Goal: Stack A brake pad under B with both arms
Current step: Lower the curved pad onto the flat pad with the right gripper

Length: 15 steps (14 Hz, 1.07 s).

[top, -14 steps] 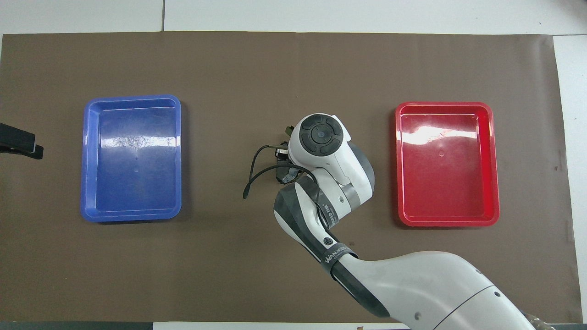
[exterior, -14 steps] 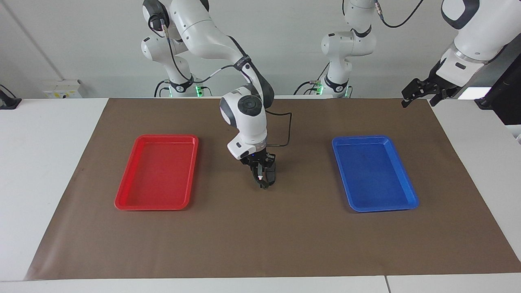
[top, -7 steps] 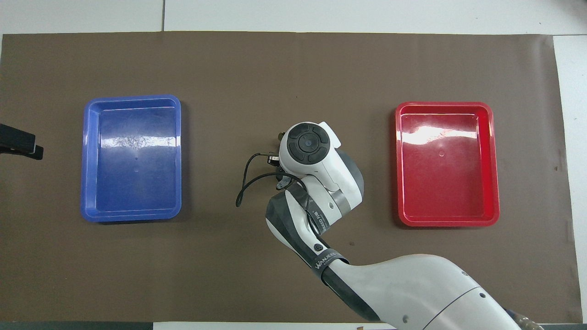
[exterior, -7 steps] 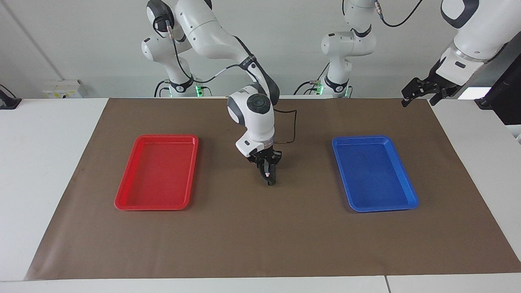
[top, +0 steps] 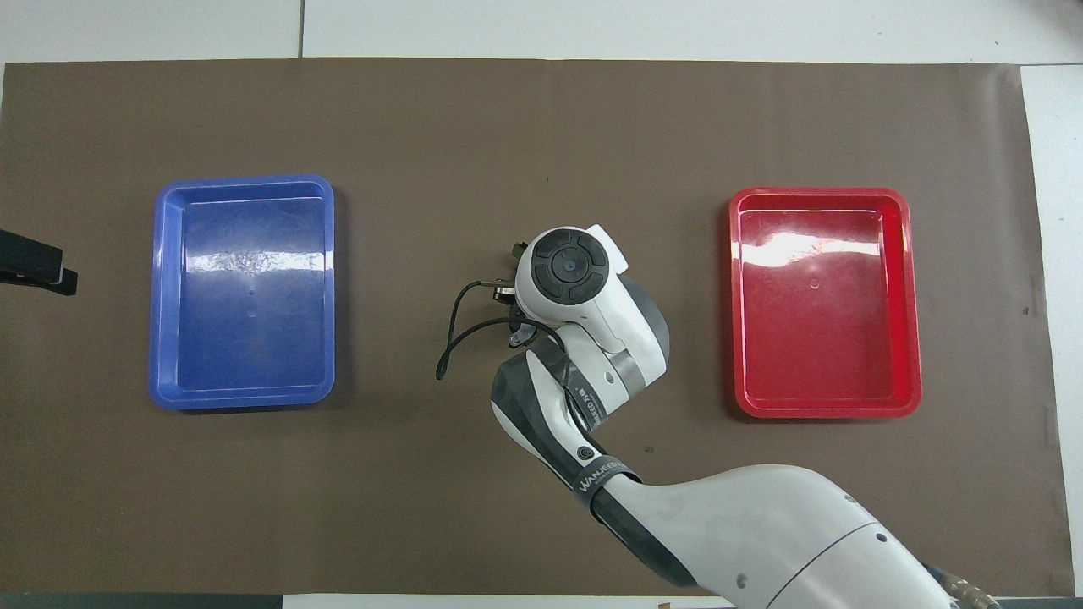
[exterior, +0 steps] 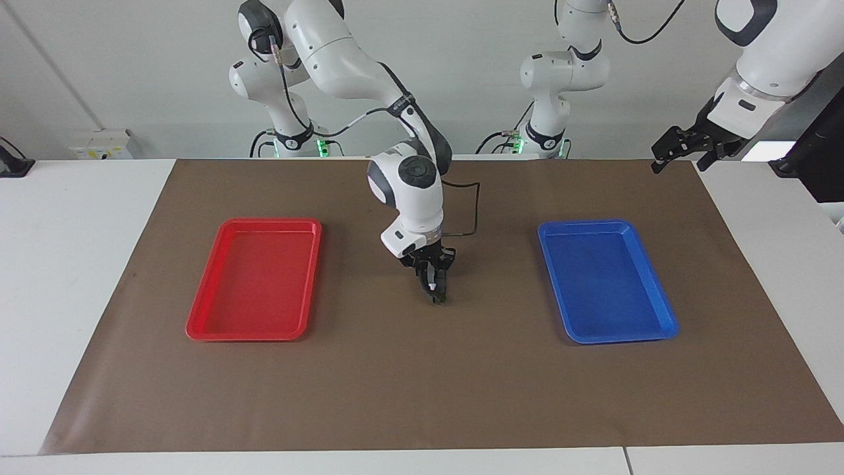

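Black right gripper (exterior: 438, 298): points straight down, low over the middle of the brown mat (exterior: 422, 389), between the two trays. Whether its tips touch the mat cannot be told. Grip state: partly closed; whether it holds anything cannot be told. In the overhead view the white wrist covers it almost wholly.

Brake pad and brake shoe: neither can be made out apart from the right gripper. A small dark shape sits at the gripper's tips, too small to name. Anything lying directly under the gripper is hidden in both views.

Right arm (top: 592, 338): white with dark joint bands, reaches in from its own end of the table to the centre. A thin black cable (exterior: 469, 211) loops out beside the wrist.

Red tray (exterior: 241, 336): flat on the mat, toward the right arm's end, well apart from the right gripper.

Blue tray (exterior: 620, 339): flat on the mat, toward the left arm's end, well apart from the right gripper and level with the red tray.

Left gripper (exterior: 679, 148): black, raised over the mat's edge at the left arm's end; the arm waits there. Grip state: open. Only its tip (top: 38, 271) shows in the overhead view.

White table (exterior: 79, 264): carries the mat and shows around it.
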Available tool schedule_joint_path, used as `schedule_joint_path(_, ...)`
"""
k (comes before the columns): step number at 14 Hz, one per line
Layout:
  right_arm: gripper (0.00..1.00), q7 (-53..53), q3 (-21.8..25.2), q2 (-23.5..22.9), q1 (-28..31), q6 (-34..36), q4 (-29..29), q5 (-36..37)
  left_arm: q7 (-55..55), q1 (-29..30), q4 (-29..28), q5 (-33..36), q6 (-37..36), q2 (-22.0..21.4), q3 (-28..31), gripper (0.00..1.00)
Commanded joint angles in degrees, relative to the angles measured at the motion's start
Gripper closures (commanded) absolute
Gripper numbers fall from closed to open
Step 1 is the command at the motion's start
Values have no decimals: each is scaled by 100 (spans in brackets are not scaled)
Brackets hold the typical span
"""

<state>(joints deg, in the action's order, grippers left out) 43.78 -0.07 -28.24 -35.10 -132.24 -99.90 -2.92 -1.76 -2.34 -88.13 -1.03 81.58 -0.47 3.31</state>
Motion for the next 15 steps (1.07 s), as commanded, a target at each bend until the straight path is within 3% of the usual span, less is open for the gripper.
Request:
schedule_joint_path(1, 100, 140, -19, 20, 4, -109, -12, 116, -34, 67, -196, 85, 104, -156, -41, 0)
schedule_joint_path(9, 95, 140, -19, 38, -5, -346, -205, 116, -34, 67, -196, 85, 104, -156, -41, 0)
schedule_joint_path(10, 87, 140, -19, 29, 3, -355, -196, 116, -34, 67, -196, 85, 104, -156, -41, 0)
schedule_joint_path(11, 65, 131, -19, 29, 21, -372, -196, 116, -34, 67, -196, 85, 95, -156, -41, 0)
schedule_joint_path(12, 8, 140, -19, 29, 12, -390, -205, 116, -34, 67, -196, 85, 95, -156, -41, 0)
schedule_joint_path(13, 0, 140, -19, 29, 4, -381, -196, 116, -34, 67, -196, 85, 95, -156, -41, 0)
schedule_joint_path(15, 0, 140, -19, 38, 4, -320, -170, 116, -34, 67, -196, 85, 95, -156, -33, 0)
